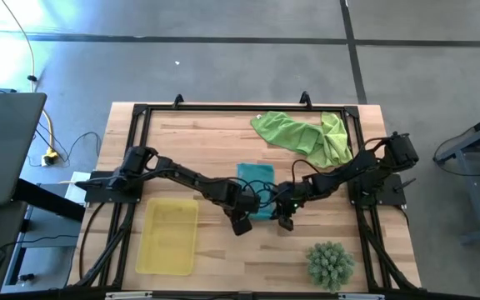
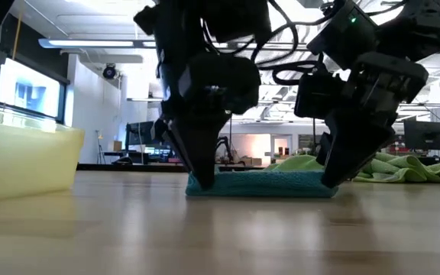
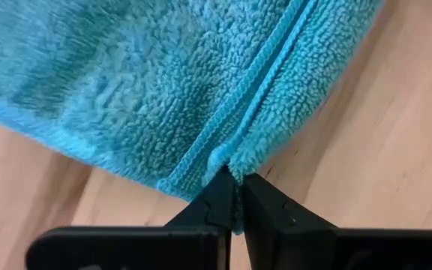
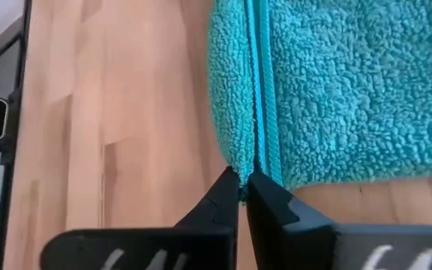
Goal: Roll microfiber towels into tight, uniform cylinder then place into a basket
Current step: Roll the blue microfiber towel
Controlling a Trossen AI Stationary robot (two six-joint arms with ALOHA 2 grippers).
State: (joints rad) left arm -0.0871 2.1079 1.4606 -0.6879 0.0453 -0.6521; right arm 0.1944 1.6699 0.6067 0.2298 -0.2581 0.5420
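The teal microfiber towel (image 1: 257, 185) lies low on the wooden table's middle, and its near edge (image 2: 262, 185) rests on the wood. My left gripper (image 1: 240, 223) is shut at its near left corner and my right gripper (image 1: 286, 221) at its near right corner. Two lime green towels (image 1: 302, 137) lie crumpled in a heap at the far right. The yellow basket (image 1: 169, 236) stands at the near left with nothing in it. My left gripper pinches the teal towel's near left corner (image 3: 227, 161) between its two fingertips, right at the stitched hem. The fingers come steeply from above. The corner stays down at the table and the cloth lies slack behind it. My right gripper pinches the towel's near right corner (image 4: 250, 169) at the hem, between its fingertips. The fingers slant down from the table's right. The towel lies on the wood, not lifted.
A spiky green ball-shaped plant (image 1: 330, 265) sits at the near right corner. A black frame (image 1: 140, 112) runs round the tabletop. Bare wood shows between the basket and the plant, near the front edge.
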